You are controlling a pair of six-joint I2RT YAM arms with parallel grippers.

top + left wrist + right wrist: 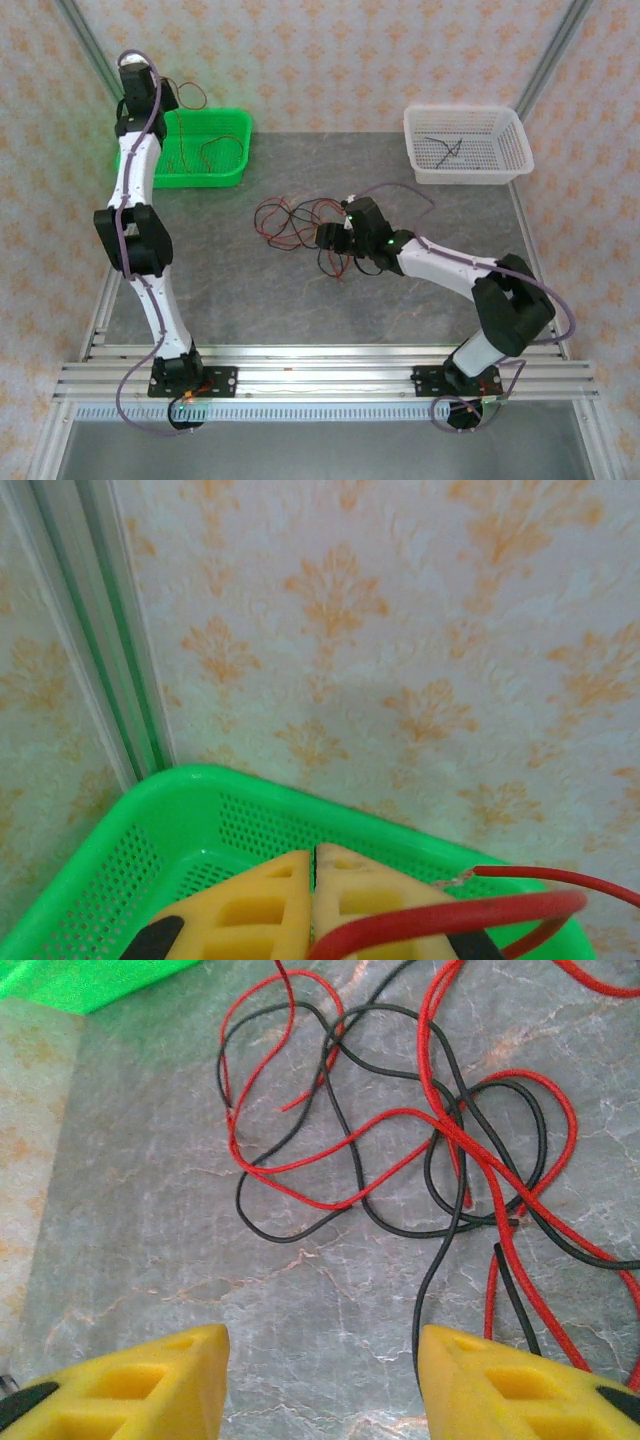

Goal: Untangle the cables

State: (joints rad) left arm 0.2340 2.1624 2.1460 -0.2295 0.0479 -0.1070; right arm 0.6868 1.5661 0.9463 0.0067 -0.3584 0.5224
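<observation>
the right gripper (320,1380) hangs open over the table (140,1260), its fingers cut off at the frame edge. the tangled red and black cables (445,1140) lie just beyond. far back, above the green basket (200,790), the left gripper (313,865) pinches a red cable (450,918), the contact itself hidden.

Cream wallpaper (350,60) with an orange floral motif covers the walls behind and at both sides. Aluminium frame posts (90,40) slant up at the corners. The tabletop (250,300) is grey, marbled and evenly lit, with aluminium rails (320,375) along its near edge.
</observation>
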